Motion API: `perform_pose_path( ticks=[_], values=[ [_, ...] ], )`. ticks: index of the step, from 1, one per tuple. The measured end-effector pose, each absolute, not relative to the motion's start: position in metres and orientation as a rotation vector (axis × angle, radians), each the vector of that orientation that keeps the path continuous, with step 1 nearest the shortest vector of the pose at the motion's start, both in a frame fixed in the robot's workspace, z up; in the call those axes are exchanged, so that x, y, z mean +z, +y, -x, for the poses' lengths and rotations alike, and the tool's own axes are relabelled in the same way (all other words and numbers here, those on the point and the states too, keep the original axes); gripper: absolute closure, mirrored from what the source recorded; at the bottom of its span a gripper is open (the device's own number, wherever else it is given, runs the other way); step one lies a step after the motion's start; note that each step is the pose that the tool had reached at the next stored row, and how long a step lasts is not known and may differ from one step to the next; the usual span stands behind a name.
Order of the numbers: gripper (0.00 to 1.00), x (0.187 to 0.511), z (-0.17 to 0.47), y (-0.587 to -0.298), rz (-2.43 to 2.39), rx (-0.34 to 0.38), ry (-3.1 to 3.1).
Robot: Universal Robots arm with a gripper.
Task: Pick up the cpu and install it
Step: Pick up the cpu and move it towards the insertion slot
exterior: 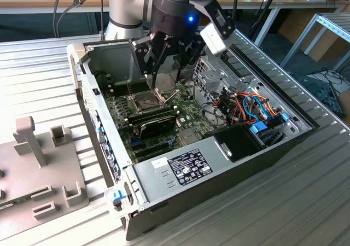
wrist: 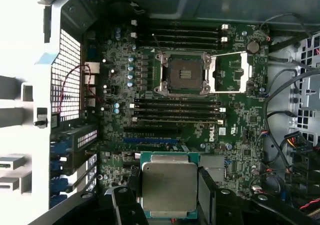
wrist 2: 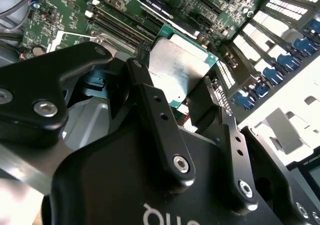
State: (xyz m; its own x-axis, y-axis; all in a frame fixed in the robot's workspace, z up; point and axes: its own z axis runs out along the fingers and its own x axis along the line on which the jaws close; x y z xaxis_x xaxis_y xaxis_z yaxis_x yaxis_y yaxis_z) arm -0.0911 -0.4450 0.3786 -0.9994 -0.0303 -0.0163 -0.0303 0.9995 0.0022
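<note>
The gripper (wrist: 168,187), fingers (wrist: 206,192) clamped on the cpu (wrist: 170,180), its edges partly hidden by them; open socket (wrist: 182,74) lies apart on the motherboard (wrist: 240,125); cables (wrist: 285,115) crowd alongside.

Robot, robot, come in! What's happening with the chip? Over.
Fingers shut on the chip, over the green board. Socket open and empty. Nothing blocking it.

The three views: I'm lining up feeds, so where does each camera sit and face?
Exterior view: off the arm, looking down into the open computer case; arm and gripper show.
First wrist view: on the wrist, facing the motherboard and socket; gripper holds the cpu.
Second wrist view: close behind the gripper, looking along its fingers.
Both wrist views share the cpu.
</note>
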Motion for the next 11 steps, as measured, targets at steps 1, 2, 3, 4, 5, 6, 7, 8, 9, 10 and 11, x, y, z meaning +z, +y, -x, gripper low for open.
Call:
perform_pose_path(
  ticks=[1,2,3,4,5,6,7,8,9,10,11],
  values=[
    [0.45,0.3786,0.0904,-0.4451,0.047,0.004,3.125],
    [0.45,0.3785,0.0901,-0.4451,0.047,0.004,3.125],
    [0.45,0.3785,0.09,-0.445,0.047,0.004,3.125],
    [0.45,0.3785,0.0893,-0.445,0.047,0.004,3.125],
    [0.45,0.3785,0.0885,-0.445,0.047,0.004,3.125],
    [0.45,0.3785,0.0885,-0.445,0.047,0.004,3.125],
    [0.45,0.3785,0.0885,-0.445,0.047,0.004,3.125],
    [0.45,0.3785,0.0885,-0.445,0.047,0.004,3.125],
    [0.45,0.3785,0.0885,-0.445,0.047,0.004,3.125],
    [0.45,0.3785,0.0885,-0.445,0.047,0.004,3.125],
    [0.45,0.3785,0.0885,-0.445,0.047,0.004,3.125]
  ],
)
